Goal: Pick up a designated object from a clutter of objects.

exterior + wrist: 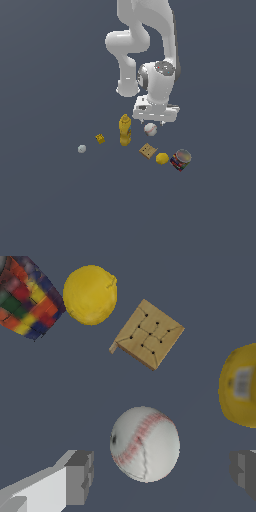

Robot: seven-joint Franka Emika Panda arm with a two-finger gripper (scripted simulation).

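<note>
**A:** You're looking for the small white baseball with red stitching (144, 443). In the wrist view it lies between the two grey fingertips (80, 477), touching neither, so the gripper (162, 473) is spread wide and empty.

**B:** Which way from the hand?

**A:** Directly below it, I judge, a little nearer one finger than the other. You need a straight descent more than a sideways shift. A ball has no long axis, so wrist angle hardly matters.

**B:** And on the dark grey surface (50, 210)?

**A:** Well inside, far from any edge. The yellow bottle (125, 130) stands just beside it; the tan dotted cracker-like square (147, 151) and the yellow lemon (162, 158) lie near.
</note>
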